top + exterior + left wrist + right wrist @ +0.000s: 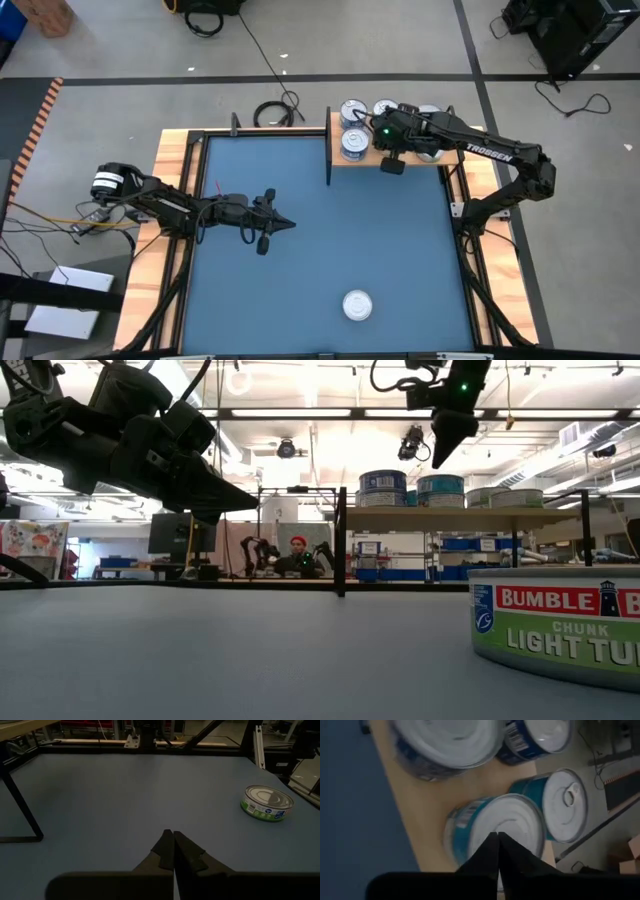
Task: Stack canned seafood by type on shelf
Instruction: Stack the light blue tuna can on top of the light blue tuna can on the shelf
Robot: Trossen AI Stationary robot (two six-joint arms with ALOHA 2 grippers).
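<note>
Where right fingers hover, teal tin below

In the low view, a short round tin with a green-and-red paper label is showing "BUMBLE B" in white on a red band, with "CHUNK" and "LIGHT TU" beneath on green, both cut off at the frame's edge. The dark right arm is bearing white "TROSSEN" lettering.
</note>
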